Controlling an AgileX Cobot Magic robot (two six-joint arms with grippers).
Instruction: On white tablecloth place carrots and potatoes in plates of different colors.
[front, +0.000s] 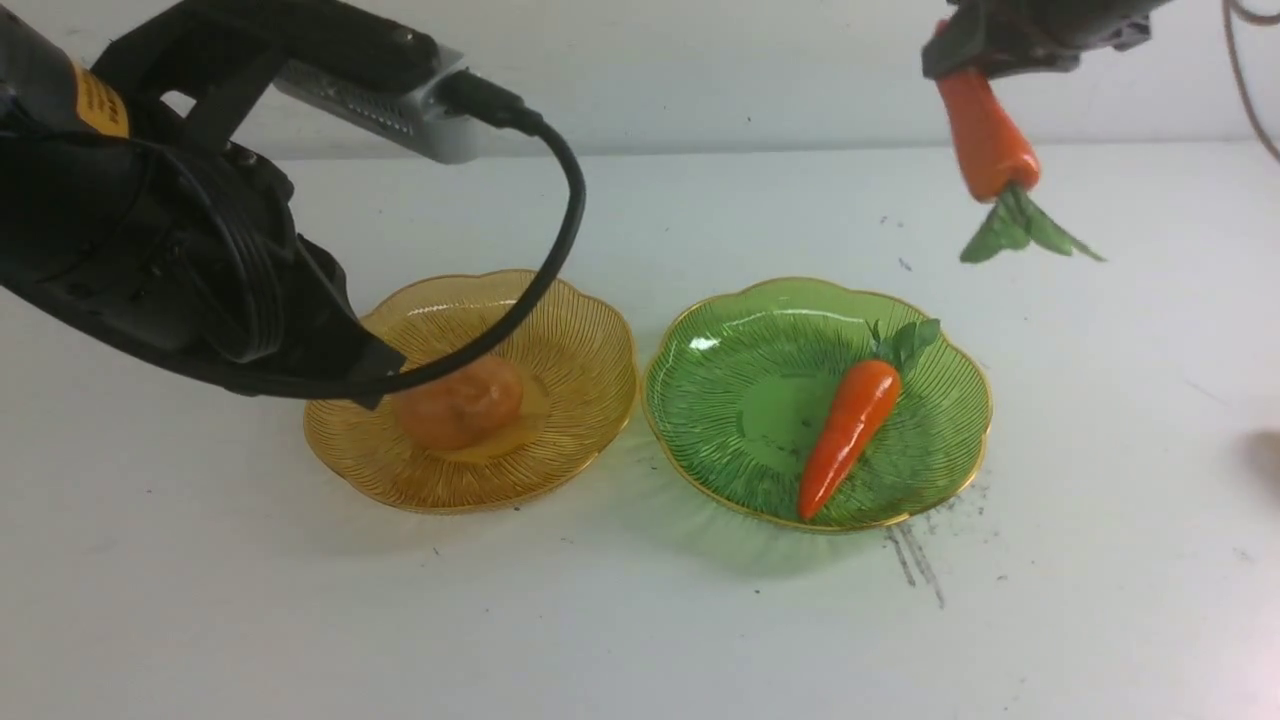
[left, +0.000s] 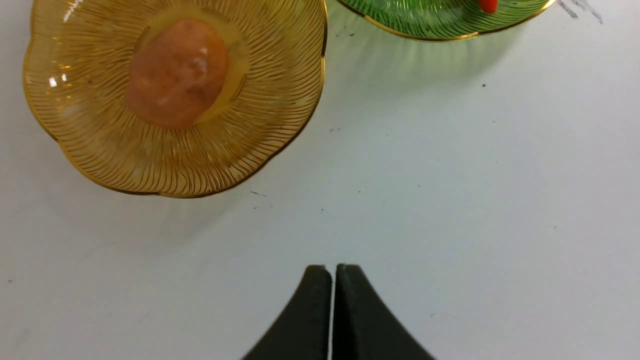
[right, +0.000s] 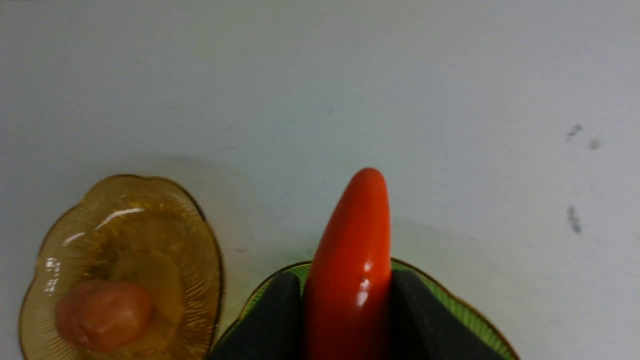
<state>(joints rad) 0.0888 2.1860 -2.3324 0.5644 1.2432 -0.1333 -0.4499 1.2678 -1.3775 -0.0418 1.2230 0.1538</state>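
The amber-yellow plate (front: 580, 330) holds one orange-brown potato (front: 460, 402); both also show in the left wrist view, plate (left: 280, 110) and potato (left: 175, 72). The green plate (front: 720, 400) holds one carrot (front: 850, 425) lying with its green top to the back. My right gripper (right: 347, 300) is shut on a second carrot (front: 985, 135), held high above the table behind the green plate, leaves hanging down. My left gripper (left: 332, 272) is shut and empty over bare white tablecloth (left: 475, 200), near the amber plate. The second potato is out of view.
Grey scuff streaks (front: 915, 560) mark the cloth in front of the green plate. My left arm (front: 150, 240) and its cable hang over the left half of the amber plate. The back wall runs behind the table.
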